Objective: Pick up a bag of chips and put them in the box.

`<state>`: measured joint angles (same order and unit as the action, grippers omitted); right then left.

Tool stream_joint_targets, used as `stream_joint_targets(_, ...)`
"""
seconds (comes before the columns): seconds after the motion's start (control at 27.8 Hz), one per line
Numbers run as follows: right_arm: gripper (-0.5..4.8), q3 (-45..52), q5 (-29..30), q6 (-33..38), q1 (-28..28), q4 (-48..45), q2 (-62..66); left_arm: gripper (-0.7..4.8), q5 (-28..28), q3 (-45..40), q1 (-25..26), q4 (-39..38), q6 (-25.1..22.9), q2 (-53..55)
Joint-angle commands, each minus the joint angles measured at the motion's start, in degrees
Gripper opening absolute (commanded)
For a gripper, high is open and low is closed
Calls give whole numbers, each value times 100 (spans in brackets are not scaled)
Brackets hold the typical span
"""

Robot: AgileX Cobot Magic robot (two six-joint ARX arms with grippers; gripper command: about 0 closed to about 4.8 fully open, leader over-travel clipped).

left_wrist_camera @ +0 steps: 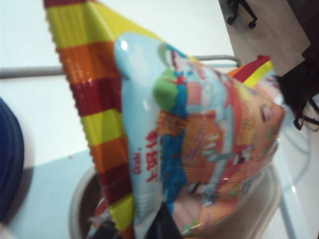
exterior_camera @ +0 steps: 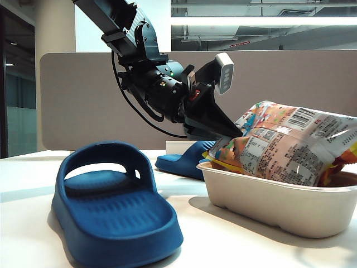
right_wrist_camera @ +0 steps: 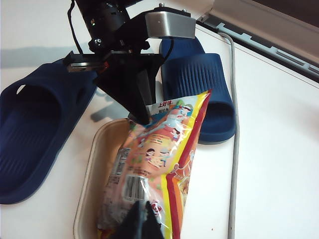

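- The bag of chips (exterior_camera: 290, 146) is lying in the box (exterior_camera: 268, 201), at four o'clock in the exterior view
- Left gripper (right_wrist_camera: 141, 117) is touching its end; whether it grips, I cannot tell
- Right gripper (right_wrist_camera: 142, 219) is showing closed tips over the bag's other end
- Judging placement nearly done; next calls for releasing and backing away

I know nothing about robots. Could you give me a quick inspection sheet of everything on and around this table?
Surface: white table, no spills seen.
Job's things: bag of chips lies in the box, one end propped over the rim.
Clutter: two blue slippers, near slipper and far slipper, beside the box.
Hands: left hand is at the bag's sealed end, and I cannot tell whether it grips. Right hand is shut, above the bag's barcode end.
Cables: black cable loops off the left arm; grey cable runs across the table.
Surroundings: grey partition behind the table.
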<state>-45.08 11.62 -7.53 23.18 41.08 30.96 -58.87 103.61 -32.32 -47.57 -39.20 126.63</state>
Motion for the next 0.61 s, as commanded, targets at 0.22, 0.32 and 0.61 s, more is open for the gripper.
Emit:
stream_joint_targets(0.22, -2, -24, 11, 2, 11, 52, -9, 157, 299, 17, 50, -173, -175, -37)
stream_joint_targets(0.32, -2, -24, 11, 2, 11, 92, -9, 192, 323, 20, 129, -254, -177, -39)
stream_joint_targets(0.61, -2, -24, 11, 2, 11, 114, -9, 247, 332, 22, 278, -387, -175, -131)
